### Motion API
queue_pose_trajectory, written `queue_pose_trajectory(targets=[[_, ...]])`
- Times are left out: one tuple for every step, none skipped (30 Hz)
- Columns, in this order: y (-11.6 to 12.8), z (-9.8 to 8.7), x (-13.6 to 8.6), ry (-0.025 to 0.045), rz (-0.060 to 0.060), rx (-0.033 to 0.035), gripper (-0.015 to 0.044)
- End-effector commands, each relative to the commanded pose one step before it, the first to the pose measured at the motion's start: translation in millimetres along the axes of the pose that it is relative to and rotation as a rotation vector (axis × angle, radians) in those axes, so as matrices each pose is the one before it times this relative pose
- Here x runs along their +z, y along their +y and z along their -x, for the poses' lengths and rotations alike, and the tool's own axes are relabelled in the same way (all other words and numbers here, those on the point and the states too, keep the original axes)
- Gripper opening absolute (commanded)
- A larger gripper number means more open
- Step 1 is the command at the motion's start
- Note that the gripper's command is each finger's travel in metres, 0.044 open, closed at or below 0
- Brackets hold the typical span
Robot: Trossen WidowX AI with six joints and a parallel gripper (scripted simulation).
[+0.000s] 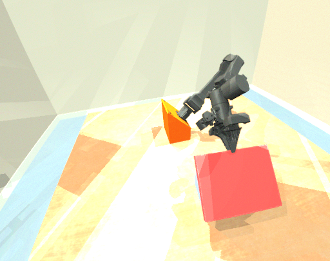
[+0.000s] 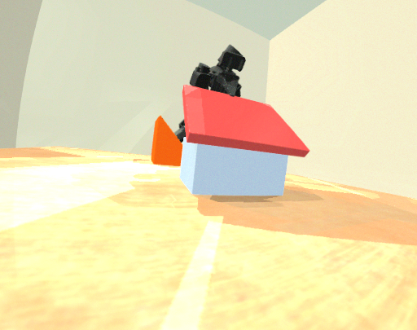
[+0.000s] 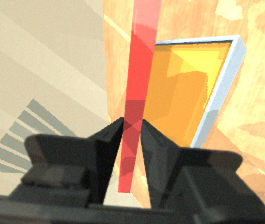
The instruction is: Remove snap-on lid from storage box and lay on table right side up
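Note:
The red lid (image 1: 239,182) (image 2: 237,121) (image 3: 142,65) is tilted steeply, its arm-side edge raised and its far edge low over the front of the box. The light blue storage box (image 2: 239,171) (image 3: 223,92) stands on the table, and its orange-yellow inside shows in the wrist view. In the top view the lid hides nearly all of the box. My gripper (image 1: 232,151) (image 3: 132,121) is shut on the lid's raised edge. In the exterior view the fingertips are mostly hidden behind the lid. Whether the lid's low edge touches the box is unclear.
An orange wedge-shaped block (image 1: 178,129) (image 2: 165,147) stands behind and left of the box, at the arm's base. The table (image 1: 136,189) (image 2: 111,263) has yellow, orange and white patches and a blue border. Pale walls rise behind and at the sides.

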State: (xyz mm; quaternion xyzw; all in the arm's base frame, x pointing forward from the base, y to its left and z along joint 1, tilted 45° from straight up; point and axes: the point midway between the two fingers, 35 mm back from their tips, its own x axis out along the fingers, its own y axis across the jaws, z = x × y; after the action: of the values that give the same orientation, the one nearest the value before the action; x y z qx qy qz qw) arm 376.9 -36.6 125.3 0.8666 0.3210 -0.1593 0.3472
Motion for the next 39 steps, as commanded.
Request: queue_pose_trajectory(targets=[[10.21,5.17,-0.11,-0.00094,0.01,0.01559,0.0],[1.0,0.83,0.01,-0.00005,0.0,-0.00002,0.0],[1.0,0.83,0.01,-0.00005,0.0,-0.00002,0.0],[1.0,0.83,0.01,-0.00005,0.0,-0.00002,0.0],[1.0,0.83,0.01,-0.00005,0.0,-0.00002,0.0],[1.0,0.83,0.01,-0.00005,0.0,-0.00002,0.0],[0.99,0.83,0.01,-0.00005,0.0,-0.00002,0.0],[0.99,0.83,0.01,-0.00005,0.0,-0.00002,0.0],[0.99,0.83,0.01,-0.00005,0.0,-0.00002,0.0],[0.99,0.83,0.01,-0.00005,0.0,-0.00002,0.0],[0.99,0.83,0.01,-0.00005,0.0,-0.00002,0.0],[0.99,0.83,0.01,-0.00004,0.0,-0.00002,0.0],[0.99,0.83,0.01,-0.00004,0.0,-0.00002,0.0],[0.99,0.83,0.01,-0.00004,0.0,-0.00002,0.0],[0.99,0.83,0.01,-0.00004,0.0,-0.00002,0.0],[0.99,0.83,0.01,-0.00004,0.0,-0.00002,0.0],[0.99,0.83,0.01,-0.00004,0.0,-0.00002,0.0],[0.99,0.83,0.01,-0.00004,0.0,-0.00002,0.0],[0.99,0.83,0.01,-0.00004,0.0,-0.00002,0.0],[0.99,0.83,0.01,-0.00004,0.0,-0.00002,0.0],[0.99,0.83,0.01,-0.00004,0.0,-0.00002,0.0],[0.66,0.56,0.01,-0.00003,0.0,-0.00002,0.0],[0.0,0.0,0.0,0.0,0.0,0.0,0.0],[0.0,0.0,0.0,0.0,0.0,0.0,0.0],[0.0,0.0,0.0,0.0,0.0,0.0,0.0],[-1.6,-0.68,0.56,0.00002,0.0,0.00001,0.0],[-2.09,-0.79,1.43,0.00001,0.0,0.00002,0.0],[-2.59,-0.8,3.03,-0.00003,0.0,0.00001,0.0],[-0.96,-0.14,2.38,-0.00006,0.0001,0.0,0.0],[-0.37,0.07,1.97,-0.00006,0.0001,0.0,0.0],[-0.22,0.13,1.94,-0.00006,0.0001,0.0,0.0],[-0.17,0.16,1.98,-0.00006,0.0001,0.0,0.0],[-0.15,0.17,2.0,-0.00006,0.0001,0.0,0.0],[-0.15,0.17,2.0,-0.00006,0.0001,0.0,0.0],[-0.14,0.17,2.0,-0.00006,0.0001,0.0,0.0],[-0.14,0.17,2.0,-0.00006,0.0001,0.0,0.0],[-0.14,0.17,2.0,-0.00006,0.0001,0.0,0.0],[-0.14,0.17,2.0,-0.00006,0.0001,0.0,0.0],[-0.14,0.17,2.0,-0.00006,0.0001,0.0,0.0]])
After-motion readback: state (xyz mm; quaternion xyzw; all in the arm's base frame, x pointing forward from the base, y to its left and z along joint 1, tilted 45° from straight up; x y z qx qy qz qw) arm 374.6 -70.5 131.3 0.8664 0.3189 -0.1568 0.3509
